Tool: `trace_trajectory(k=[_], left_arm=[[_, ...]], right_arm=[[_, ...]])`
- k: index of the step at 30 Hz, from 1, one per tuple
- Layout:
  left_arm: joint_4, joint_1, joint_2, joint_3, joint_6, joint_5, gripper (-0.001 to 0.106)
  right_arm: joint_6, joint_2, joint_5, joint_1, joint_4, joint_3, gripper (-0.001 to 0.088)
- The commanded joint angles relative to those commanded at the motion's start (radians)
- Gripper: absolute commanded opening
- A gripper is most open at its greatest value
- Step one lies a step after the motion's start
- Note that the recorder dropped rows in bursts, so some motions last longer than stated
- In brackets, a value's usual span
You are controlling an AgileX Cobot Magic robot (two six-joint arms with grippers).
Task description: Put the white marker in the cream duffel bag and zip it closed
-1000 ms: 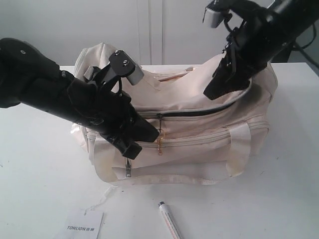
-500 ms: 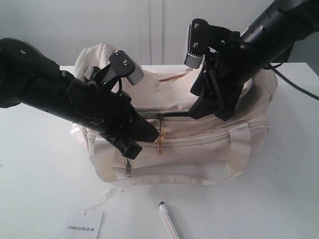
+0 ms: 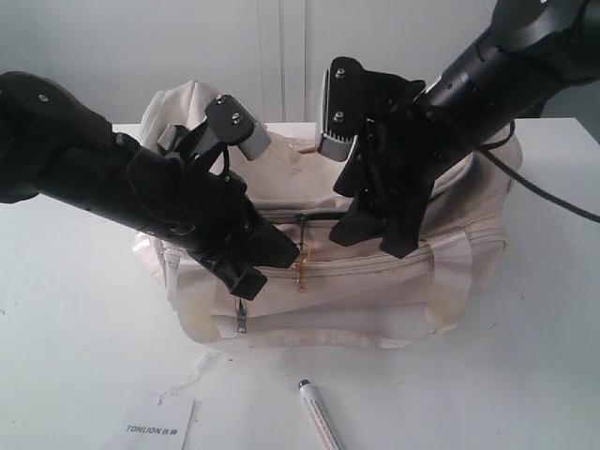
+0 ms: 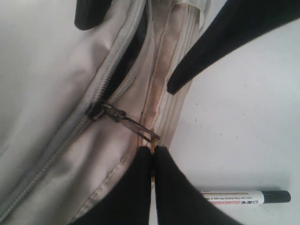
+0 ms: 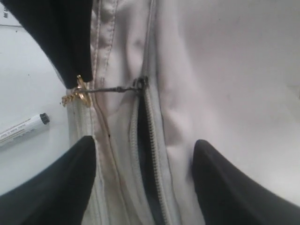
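Note:
The cream duffel bag (image 3: 375,300) lies on the white table, its top zipper (image 5: 146,140) partly open beyond the slider (image 5: 139,84). My left gripper (image 3: 292,255) (image 4: 153,152) is shut on the gold chain pull (image 5: 75,96) that hangs from the slider at the bag's front. My right gripper (image 3: 370,244) (image 5: 144,143) hovers open over the open stretch of zipper, one finger on each side, holding nothing. In front of the bag, the white marker (image 3: 319,417) (image 4: 243,197) lies on the table, apart from both grippers.
A white paper tag printed TONLION (image 3: 159,427) lies on the table (image 3: 525,375) left of the marker, with a string leading toward the bag. The bag's satin strap (image 3: 450,281) loops over its front right. A wall stands behind.
My right arm has swung left and down from the bag's right end to above the zipper's middle. The left arm, bag and marker have not moved.

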Motion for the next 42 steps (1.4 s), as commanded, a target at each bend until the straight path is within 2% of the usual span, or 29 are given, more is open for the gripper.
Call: trace_trajectory(k=[13,19,30,42], left_arm=[[0.000,0.000,0.000,0.000,0.000,0.000,0.000],[0.000,0.000,0.000,0.000,0.000,0.000,0.000],[0.000,0.000,0.000,0.000,0.000,0.000,0.000],[0.007,0.002,-0.091,0.000,-0.033,-0.014,0.000]], right_arm=[[0.002,0.008,-0.036,0.000,0.022,0.042,0.0550],[0.002,0.008,-0.041,0.000,0.032,0.067,0.0379],[0.002,0.008,-0.052,0.000,0.048,0.067,0.0006],[0.002,-0.070,-0.021,0.000,0.041,0.067,0.0000]])
